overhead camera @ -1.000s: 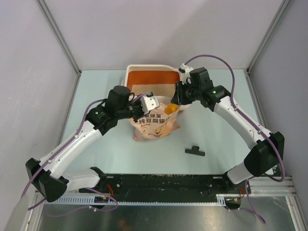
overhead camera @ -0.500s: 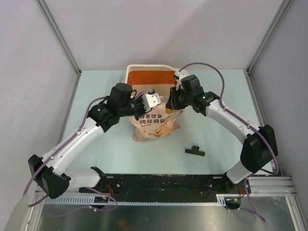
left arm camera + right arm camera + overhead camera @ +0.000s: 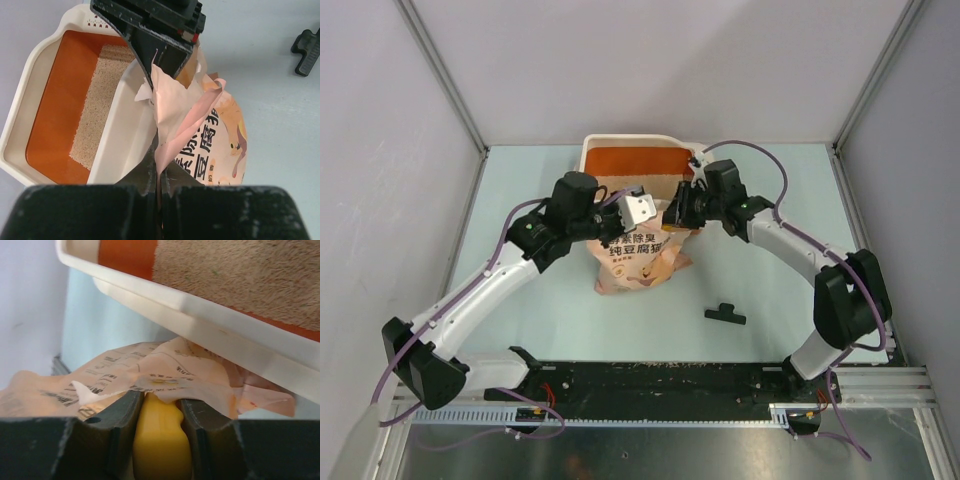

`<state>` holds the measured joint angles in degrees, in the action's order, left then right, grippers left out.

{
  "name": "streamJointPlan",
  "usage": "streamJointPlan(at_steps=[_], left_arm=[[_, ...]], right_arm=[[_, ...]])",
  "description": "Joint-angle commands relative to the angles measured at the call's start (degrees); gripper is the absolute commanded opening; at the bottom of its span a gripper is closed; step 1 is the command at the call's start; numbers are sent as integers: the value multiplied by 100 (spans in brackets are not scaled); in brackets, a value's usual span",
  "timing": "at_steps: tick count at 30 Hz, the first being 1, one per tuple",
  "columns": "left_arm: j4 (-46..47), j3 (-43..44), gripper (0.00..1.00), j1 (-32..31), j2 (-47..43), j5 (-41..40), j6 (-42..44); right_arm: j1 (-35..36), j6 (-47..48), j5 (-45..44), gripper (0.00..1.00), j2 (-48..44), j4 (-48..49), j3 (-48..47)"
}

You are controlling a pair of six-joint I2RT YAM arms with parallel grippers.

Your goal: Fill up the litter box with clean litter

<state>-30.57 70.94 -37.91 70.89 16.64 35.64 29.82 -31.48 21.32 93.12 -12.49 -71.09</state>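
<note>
Litter box (image 3: 116, 142) — just beyond left tool (image 3: 159, 172), which clamps pink bag (image 3: 215, 145) (top edge) | right tool (image 3: 161, 412) clamps yellow scoop (image 3: 161, 442)

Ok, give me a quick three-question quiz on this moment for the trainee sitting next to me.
1. True or false: the litter box holds no litter at all.
2. What is the right claw shut on? A) the box rim B) a yellow plastic piece C) the black clip
3. Which claw pinches the torn top edge of the pink bag?
Key: 1 false, beige litter covers part of the orange floor. 2 B. 3 the left claw.
</note>
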Motion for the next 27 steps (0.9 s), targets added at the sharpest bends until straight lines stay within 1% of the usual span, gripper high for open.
streamJointPlan(at_steps=[1, 3, 5, 9, 11, 14, 17, 18, 19, 21, 22, 23, 25, 26, 27], left_arm=[[543, 175, 0, -23, -260, 120, 206], [526, 88, 0, -32, -339, 76, 312], [499, 61, 0, -23, -392, -11, 338], [376, -53, 0, -32, -488, -152, 558], [306, -106, 0, -32, -524, -214, 733], [253, -150, 0, -32, -559, -232, 830], [227, -177, 0, -41, -568, -206, 752], [227, -177, 0, -50, -559, -162, 734], [218, -168, 0, -58, -524, -153, 743], [218, -124, 0, -67, -471, -74, 743], [218, -124, 0, -67, -419, -56, 725], [227, -80, 0, -76, -384, -39, 708], [209, -36, 0, -94, -322, -56, 638], [218, 16, 0, -94, -313, -73, 603], [200, 25, 0, -102, -313, -82, 576]], right_arm=[[-546, -1068, 1092, 0, -22, 827, 122], [-740, -1446, 1451, 0, -31, 818, 130], [-978, -1553, 1681, 0, -75, 819, 130], [-1338, -1773, 2630, 0, -101, 1046, 130], [-1557, -1809, 3278, 0, -75, 1169, 148], [-1865, -1800, 3807, 0, -92, 1021, 183], [-2129, -1826, 4220, 0, -180, 889, 183], [-2330, -1817, 4275, 0, -241, 863, 183], [-2384, -1817, 4292, 0, -268, 810, 183], [-2368, -1791, 4004, 0, -268, 748, 244], [-2280, -1939, 3881, 0, -251, 940, 332], [-2210, -2462, 3784, 0, -207, 1759, 481], [-2200, -2774, 3922, 0, -171, 2153, 579], [-2278, -2749, 4185, 0, -250, 2015, 535], [-2401, -2314, 4257, 0, -338, 1744, 483]])
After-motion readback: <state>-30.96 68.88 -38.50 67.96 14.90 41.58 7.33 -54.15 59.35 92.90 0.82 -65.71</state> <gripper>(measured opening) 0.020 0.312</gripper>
